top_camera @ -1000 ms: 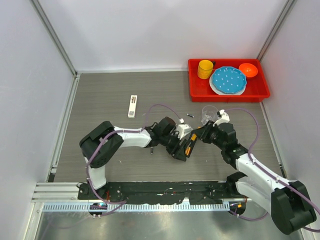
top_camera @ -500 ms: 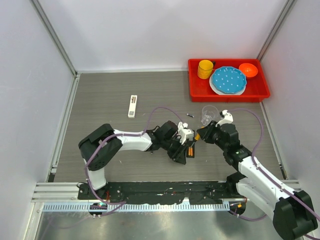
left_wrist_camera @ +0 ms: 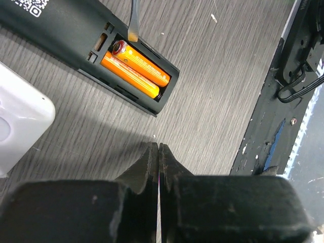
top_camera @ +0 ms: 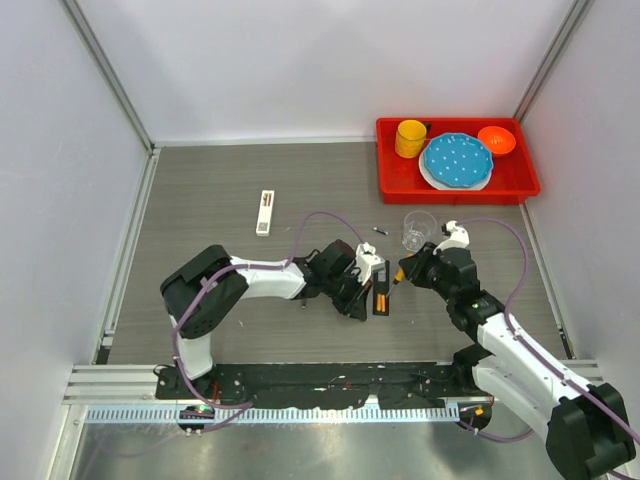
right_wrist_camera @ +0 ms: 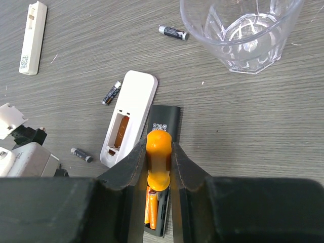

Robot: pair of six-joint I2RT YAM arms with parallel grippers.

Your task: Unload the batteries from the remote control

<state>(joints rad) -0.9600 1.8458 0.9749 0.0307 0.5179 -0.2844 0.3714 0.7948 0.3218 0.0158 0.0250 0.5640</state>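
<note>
Left end effector (left_wrist_camera: 158, 152) has closed; screwdriver (right_wrist_camera: 159, 157) overhangs batteries (left_wrist_camera: 134, 68).

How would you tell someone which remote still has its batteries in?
On the grey table, look near the clear glass, where two remotes lie side by side. It is the black remote, not the white remote beside it. Its open back shows two orange batteries, while the white one's compartment looks empty.

Orange batteries (left_wrist_camera: 134, 68) — black remote (left_wrist_camera: 55, 30) (bay open)
</note>
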